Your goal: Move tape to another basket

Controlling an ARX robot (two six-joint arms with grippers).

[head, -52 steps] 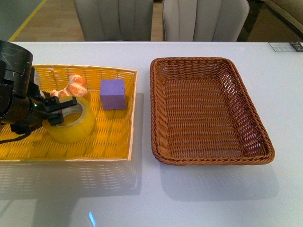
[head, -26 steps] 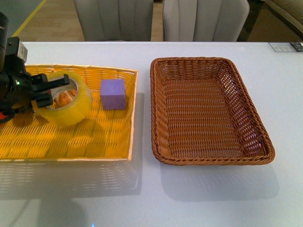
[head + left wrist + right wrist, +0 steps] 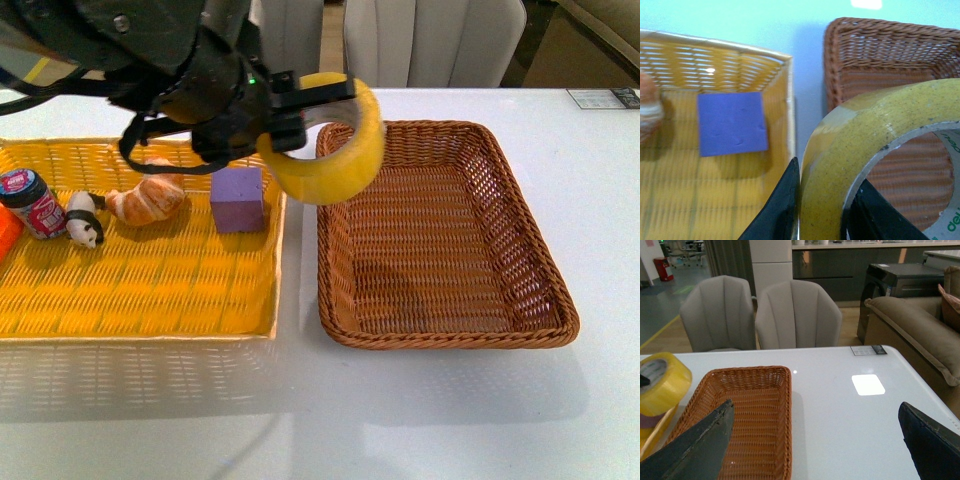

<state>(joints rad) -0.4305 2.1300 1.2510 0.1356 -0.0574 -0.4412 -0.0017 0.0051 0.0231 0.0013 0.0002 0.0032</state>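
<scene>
front view: the left gripper [image 3: 305, 112] clamps the tape [image 3: 335, 155] by its wall and holds it in the air over the left rim of the basket [image 3: 560, 320]. beside it, the yellow basket [image 3: 60, 330] holds a purple cube [image 3: 237, 198] and a croissant [image 3: 148, 200].
left wrist view: one of the fingers [image 3: 780, 210] sits outside the roll and the other inside the core. the tape [image 3: 840, 145] hangs above the gap between the two baskets.
right wrist view: the right gripper [image 3: 815, 450] has its jaws spread wide and grips nothing, off to the near side of the table.

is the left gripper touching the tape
Touching. Left wrist view shows the left gripper with black fingers pressed on both sides of the tape wall.
</scene>
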